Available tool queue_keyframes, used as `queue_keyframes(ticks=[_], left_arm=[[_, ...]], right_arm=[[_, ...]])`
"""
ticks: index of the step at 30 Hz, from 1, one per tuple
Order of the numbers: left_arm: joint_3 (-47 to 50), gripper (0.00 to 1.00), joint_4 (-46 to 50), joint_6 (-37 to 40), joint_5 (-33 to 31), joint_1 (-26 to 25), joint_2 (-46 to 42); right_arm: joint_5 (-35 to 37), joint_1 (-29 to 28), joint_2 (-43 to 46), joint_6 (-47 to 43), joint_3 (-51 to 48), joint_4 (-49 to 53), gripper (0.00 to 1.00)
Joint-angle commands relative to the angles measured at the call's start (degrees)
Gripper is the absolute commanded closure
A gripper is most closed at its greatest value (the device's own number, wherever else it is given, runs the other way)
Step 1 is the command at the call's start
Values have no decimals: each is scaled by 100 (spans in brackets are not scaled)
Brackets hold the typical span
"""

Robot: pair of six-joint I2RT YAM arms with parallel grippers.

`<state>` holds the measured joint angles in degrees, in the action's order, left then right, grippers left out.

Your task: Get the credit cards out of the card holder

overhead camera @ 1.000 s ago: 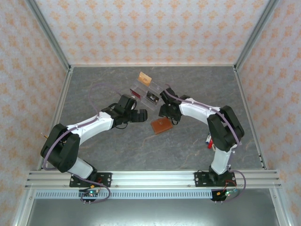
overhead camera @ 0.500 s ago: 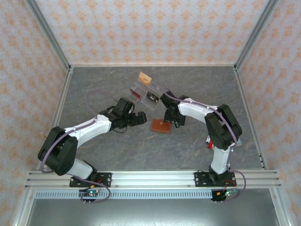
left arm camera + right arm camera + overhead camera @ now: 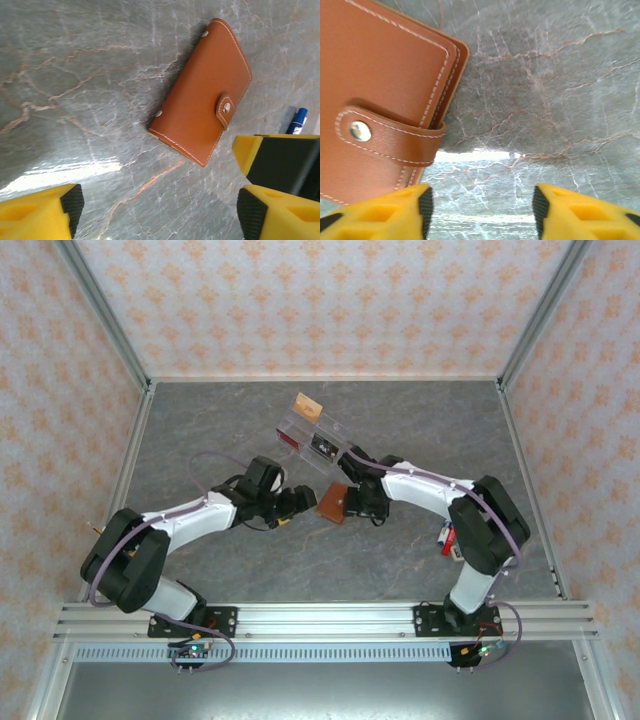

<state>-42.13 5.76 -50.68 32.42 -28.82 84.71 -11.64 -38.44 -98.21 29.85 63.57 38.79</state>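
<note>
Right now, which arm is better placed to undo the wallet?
Probably the right arm. The right claw hangs just beside the snap strap of the wallet; the left claw sits farther back.

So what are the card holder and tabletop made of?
The card holder looks like brown leather or faux leather: fine grain, pale stitching along the edges, a shiny metal snap stud. The tabletop is a grey marble-look surface with rust veins, smooth and semi-glossy judging by the glare; real stone or printed laminate, cannot tell.
</note>
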Motion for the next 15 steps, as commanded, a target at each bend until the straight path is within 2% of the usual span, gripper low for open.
queue_keyframes(ticks=[1,8,12,15], left_arm=[[-121,22,-449,-153,394,3,240],[-671,27,44,409,137,32,643],[-927,31,-10,534,252,25,1036],[-1123,34,4,618,334,26,1289]], right_arm=[[-48,3,224,-145,79,-318,52],[-55,36,-63,472,208,-931,55],[80,187,-184,836,150,-1242,55],[-97,329,-287,1001,46,-1489,56]])
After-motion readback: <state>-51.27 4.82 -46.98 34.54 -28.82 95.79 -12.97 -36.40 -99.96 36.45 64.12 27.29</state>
